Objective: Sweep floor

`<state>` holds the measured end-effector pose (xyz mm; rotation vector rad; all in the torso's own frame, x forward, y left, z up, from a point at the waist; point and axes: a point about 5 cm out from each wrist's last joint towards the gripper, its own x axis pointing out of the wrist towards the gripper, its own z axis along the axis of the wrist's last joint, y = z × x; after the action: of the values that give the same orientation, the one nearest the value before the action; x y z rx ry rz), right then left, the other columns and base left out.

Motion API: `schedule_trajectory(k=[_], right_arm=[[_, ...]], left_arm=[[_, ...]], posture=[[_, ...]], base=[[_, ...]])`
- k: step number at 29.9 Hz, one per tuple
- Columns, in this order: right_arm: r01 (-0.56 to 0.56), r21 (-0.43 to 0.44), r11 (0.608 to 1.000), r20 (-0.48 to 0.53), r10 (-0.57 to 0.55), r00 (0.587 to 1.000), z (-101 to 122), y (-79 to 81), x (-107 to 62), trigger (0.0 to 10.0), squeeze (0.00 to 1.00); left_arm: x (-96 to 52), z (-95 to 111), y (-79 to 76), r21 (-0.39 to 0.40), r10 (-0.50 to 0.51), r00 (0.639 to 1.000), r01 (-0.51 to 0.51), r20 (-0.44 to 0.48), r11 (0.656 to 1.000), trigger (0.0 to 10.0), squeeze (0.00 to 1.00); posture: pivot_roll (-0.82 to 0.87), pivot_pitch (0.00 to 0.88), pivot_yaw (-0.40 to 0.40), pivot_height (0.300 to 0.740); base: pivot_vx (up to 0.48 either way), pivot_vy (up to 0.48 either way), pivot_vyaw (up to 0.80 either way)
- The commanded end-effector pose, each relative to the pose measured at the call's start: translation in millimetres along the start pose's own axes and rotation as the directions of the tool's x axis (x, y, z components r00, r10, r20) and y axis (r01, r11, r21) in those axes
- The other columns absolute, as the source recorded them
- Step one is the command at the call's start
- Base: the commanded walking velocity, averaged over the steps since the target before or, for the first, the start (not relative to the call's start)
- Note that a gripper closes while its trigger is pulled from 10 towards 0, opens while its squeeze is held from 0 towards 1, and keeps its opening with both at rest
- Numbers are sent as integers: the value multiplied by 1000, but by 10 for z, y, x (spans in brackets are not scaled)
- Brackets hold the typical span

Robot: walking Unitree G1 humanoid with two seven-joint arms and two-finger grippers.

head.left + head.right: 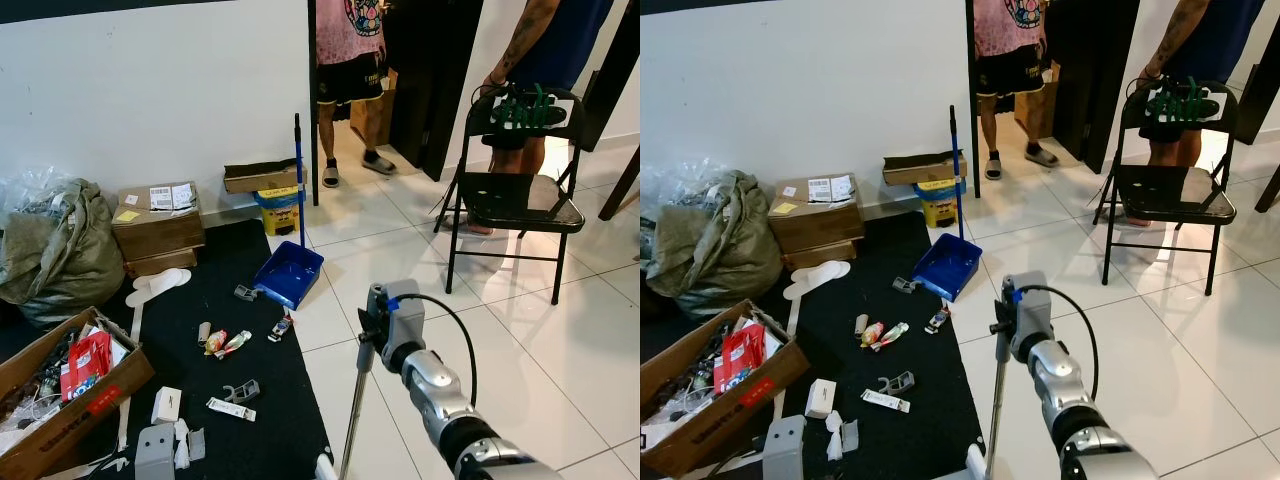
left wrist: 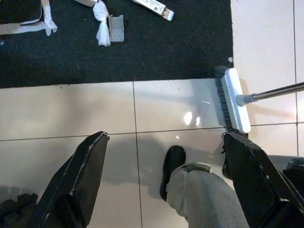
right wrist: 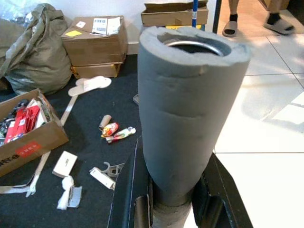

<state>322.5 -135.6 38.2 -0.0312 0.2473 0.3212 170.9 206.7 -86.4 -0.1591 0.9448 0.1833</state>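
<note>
Right tool [image 3: 173, 202] clamped round the foam-sleeved broom handle [image 3: 187, 118], near its top end, for reach. Broom head [image 2: 233, 99] rests on white tile at the black mat [image 1: 250, 420] edge. Left tool [image 2: 166, 180] spread, empty. Blue dustpan [image 1: 288, 272] stands beyond the litter.

The mat [image 1: 270, 400] covers the floor on the left; bare tiles [image 1: 520, 330] lie to its right. At the mat's far right corner stands the dustpan [image 1: 288, 274], its handle upright. Small litter [image 1: 228, 343] lies on the mat before the dustpan. An open box [image 1: 60, 385] sits at the mat's left edge, stacked boxes [image 1: 157, 225] at its far edge against the wall. A folding chair [image 1: 515, 200] stands on the tiles at far right. The broom head [image 2: 235, 102] rests on the tiles, just beside the mat's near edge.
</note>
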Motion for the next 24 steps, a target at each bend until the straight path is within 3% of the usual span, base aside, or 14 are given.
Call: schedule_trajectory(k=[1, 16, 24], right_arm=[[-15, 15, 1000, -76, 16, 997, -174, 52, -51, 10000, 0], [-24, -1, 1000, -97, 23, 995, -216, 35, -78, 10000, 0], [-47, -23, 999, -109, 44, 993, -222, 44, -78, 10000, 0]], left_arm=[[-9, -62, -4, 1, -2, 1000, 2, -23, 1000, 10000, 0], [-20, -122, -12, 19, -10, 999, 10, -42, 1000, 10000, 0], [-22, -126, 7, -14, 3, 999, -4, -38, 1000, 10000, 0]], posture=[[-100, 0, 7, 740], [-91, 0, -2, 740], [-90, 0, -20, 740]], base=[[0, 0, 0], [0, 0, 0], [0, 0, 0]])
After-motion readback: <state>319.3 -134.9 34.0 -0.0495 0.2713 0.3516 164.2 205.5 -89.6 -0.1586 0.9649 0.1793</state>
